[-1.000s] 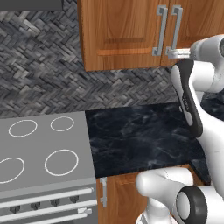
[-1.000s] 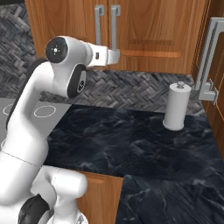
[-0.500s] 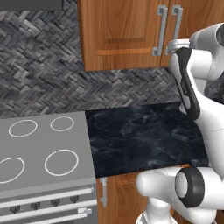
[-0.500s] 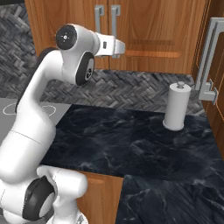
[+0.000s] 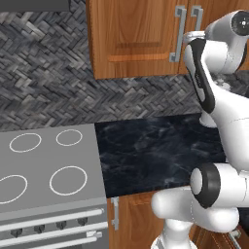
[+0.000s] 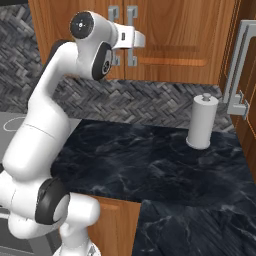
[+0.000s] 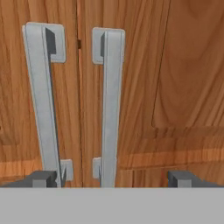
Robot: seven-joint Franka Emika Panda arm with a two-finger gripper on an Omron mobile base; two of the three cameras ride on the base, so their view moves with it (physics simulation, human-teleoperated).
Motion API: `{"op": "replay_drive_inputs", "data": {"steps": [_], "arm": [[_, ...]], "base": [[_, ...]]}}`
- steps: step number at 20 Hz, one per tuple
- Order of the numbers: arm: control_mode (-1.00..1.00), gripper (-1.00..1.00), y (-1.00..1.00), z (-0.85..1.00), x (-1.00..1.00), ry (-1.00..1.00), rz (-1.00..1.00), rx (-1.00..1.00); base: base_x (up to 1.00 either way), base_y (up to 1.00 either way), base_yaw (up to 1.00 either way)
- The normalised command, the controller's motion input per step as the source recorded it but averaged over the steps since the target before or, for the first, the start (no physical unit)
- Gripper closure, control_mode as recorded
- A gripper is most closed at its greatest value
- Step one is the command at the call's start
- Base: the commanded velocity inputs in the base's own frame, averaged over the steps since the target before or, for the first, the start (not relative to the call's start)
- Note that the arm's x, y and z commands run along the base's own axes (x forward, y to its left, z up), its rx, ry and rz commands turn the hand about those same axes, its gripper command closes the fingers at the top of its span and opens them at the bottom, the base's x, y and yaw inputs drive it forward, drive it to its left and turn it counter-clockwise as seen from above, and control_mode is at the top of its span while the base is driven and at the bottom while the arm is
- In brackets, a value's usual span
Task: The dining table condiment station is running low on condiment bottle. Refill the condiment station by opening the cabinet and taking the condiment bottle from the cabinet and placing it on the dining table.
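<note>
Step in hand: opening the cabinet (image 7: 175, 65); both doors were shut. Gripper (image 7: 111, 177) was up close at the door fronts, jaws wide apart, nothing held. The right door's handle (image 7: 110, 109) stood between the fingertips (image 7: 41, 178), the left door's handle (image 7: 41, 100) just by the left tip. Bottle presumably inside, can't tell. Dining table wasn't visible. Next, probably: ease fwd, close on the right handle, pull door outward.

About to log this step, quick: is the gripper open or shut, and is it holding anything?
Gripper: open, holding nothing; its fingers straddle the cabinet's right door handle.
</note>
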Motion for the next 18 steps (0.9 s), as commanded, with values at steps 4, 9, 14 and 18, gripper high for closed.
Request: {"op": "replay_drive_inputs", "data": {"steps": [4, 9, 14, 18], "arm": [[-1.00, -1.00, 0.00, 0.03, 0.38, 0.00, 0.02, 0.00], [-1.00, -1.00, -0.04, 0.00, 0.36, 0.00, 0.07, 0.01], [-1.00, -1.00, -0.15, 0.00, 0.35, 0.00, 0.09, 0.04], [-1.00, -1.00, -0.20, -0.07, 0.33, 0.00, 0.09, 0.04]], "base": [[0.00, 0.00, 0.00], [0.00, 0.00, 0.00], [0.00, 0.00, 0.00], [0.00, 0.00, 0.00]]}}
